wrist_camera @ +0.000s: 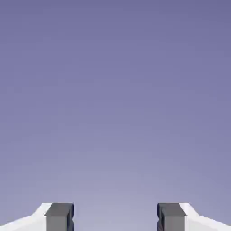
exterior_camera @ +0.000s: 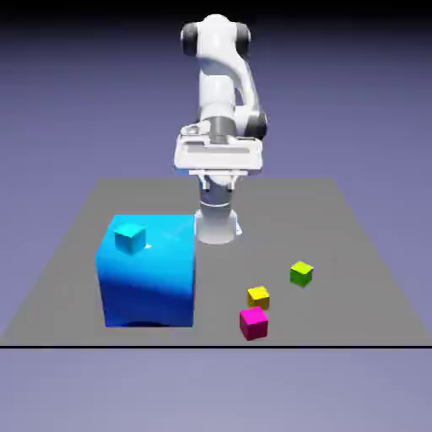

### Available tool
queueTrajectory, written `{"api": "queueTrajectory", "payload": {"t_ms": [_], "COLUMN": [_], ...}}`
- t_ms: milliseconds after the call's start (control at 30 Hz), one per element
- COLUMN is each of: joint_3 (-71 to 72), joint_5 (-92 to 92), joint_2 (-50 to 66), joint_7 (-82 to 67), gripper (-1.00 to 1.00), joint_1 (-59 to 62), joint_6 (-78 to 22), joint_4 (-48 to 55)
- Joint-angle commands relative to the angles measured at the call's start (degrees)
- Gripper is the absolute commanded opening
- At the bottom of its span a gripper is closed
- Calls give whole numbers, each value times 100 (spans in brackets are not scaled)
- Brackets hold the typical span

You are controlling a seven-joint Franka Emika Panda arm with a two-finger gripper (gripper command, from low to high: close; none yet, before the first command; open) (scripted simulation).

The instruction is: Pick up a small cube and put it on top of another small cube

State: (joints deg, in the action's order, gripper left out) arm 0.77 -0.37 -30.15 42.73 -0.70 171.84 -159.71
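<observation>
Four small cubes show in the exterior view. A cyan cube (exterior_camera: pixel 130 239) rests on top of a large blue block (exterior_camera: pixel 150 287) at the left. A yellow cube (exterior_camera: pixel 259 296) and a magenta cube (exterior_camera: pixel 253 322) lie close together near the table's front edge, and a lime-green cube (exterior_camera: pixel 301 272) sits a little to their right. My gripper (exterior_camera: pixel 218 169) hangs high above the table's far side, well away from every cube. In the hand view the gripper (wrist_camera: pixel 115 217) is open, its grey fingertips (wrist_camera: pixel 59 215) wide apart with only the backdrop between them.
The grey table (exterior_camera: pixel 354 245) carries the cubes, and the robot's base (exterior_camera: pixel 218 224) stands near its middle just right of the blue block. The hand view holds nothing but the blue-violet backdrop.
</observation>
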Motion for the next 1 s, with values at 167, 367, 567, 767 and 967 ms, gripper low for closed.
{"api": "queueTrajectory", "payload": {"t_ms": [167,367,567,767,967], "joint_3": [385,770,1155,1466,1194], "joint_5": [-183,-366,-549,-697,-1067], "joint_2": [1246,2492,3738,4745,5575], "joint_7": [138,275,413,524,777], "gripper": [0,0,0,0,-100], "joint_1": [-6,-13,-19,-24,-185], "joint_6": [-1080,-2159,-3238,-4110,-3139], "joint_4": [644,1287,1931,2451,2283]}}
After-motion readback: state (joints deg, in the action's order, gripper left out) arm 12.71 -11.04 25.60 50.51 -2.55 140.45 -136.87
